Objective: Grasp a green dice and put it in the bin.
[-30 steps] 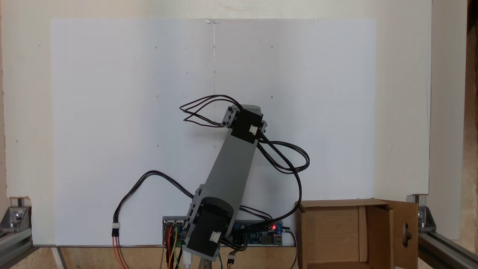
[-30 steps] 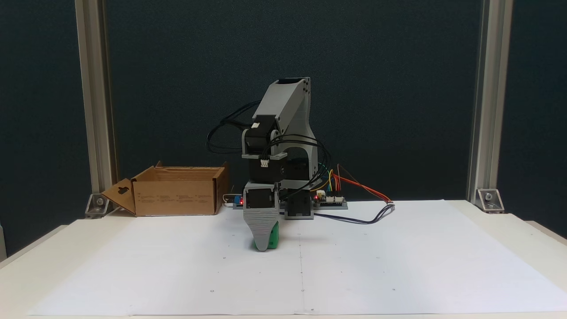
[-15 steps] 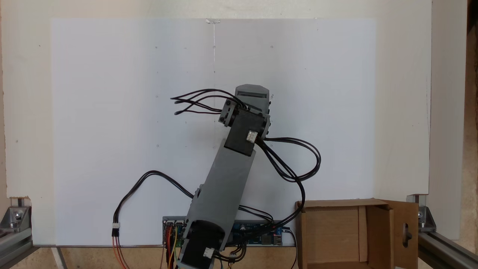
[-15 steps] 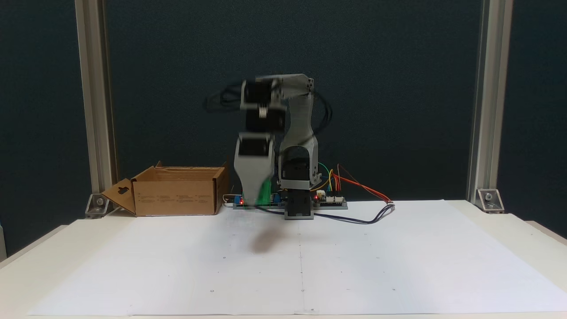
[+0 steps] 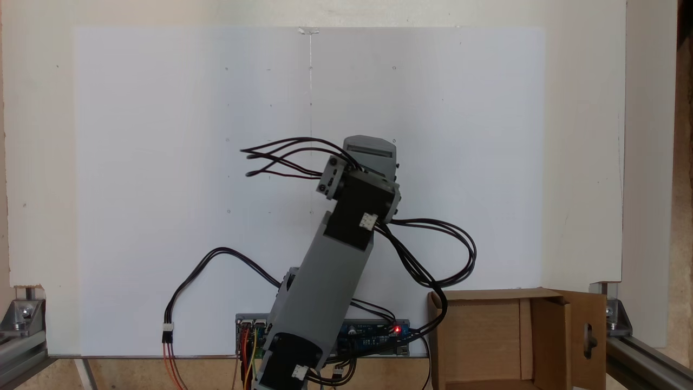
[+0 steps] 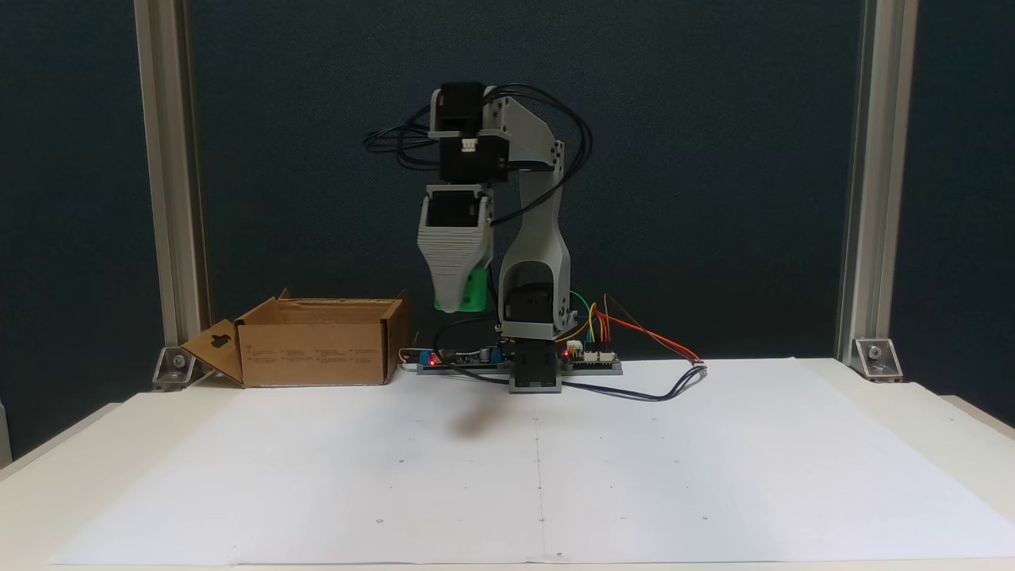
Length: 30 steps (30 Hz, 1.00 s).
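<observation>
In the gripper [image 6: 453, 305], bright green dice [image 6: 473, 290]

Grey arm [image 5: 335, 260] over white paper [image 5: 162, 162], bin [image 5: 487, 336]

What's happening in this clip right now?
A small grey robot arm has a green dice pinched in its gripper and holds it high above the white paper sheet on the table. The cardboard box stands open off to the left in the front-facing fixed view, at the sheet's edge near the arm's base. The dice is not over the box yet, so the drop has not happened.
</observation>
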Motion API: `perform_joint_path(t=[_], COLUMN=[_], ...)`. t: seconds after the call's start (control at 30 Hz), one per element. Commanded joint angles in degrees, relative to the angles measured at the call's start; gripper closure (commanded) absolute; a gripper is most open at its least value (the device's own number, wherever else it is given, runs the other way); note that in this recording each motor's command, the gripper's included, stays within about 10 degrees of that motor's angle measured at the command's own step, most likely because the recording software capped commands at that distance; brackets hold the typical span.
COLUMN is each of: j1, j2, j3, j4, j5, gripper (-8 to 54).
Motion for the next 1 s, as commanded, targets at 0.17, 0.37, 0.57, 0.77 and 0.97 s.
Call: perform_joint_path(t=[0.17,0.37,0.57,0.77,0.97], j1=[22.6,47.4,62.5,71.4,78.0], j2=[1.9,-5.5,-19.5,-28.6,-33.3], j3=[-5.6,-15.7,-27.8,-32.4,-32.3], j4=[0.4,-3.4,-6.7,-6.6,-5.9], j5=[-0.9,-7.6,-10.4,-12.6,-14.1], gripper=[34.0,34.0,34.0,34.0,34.0])
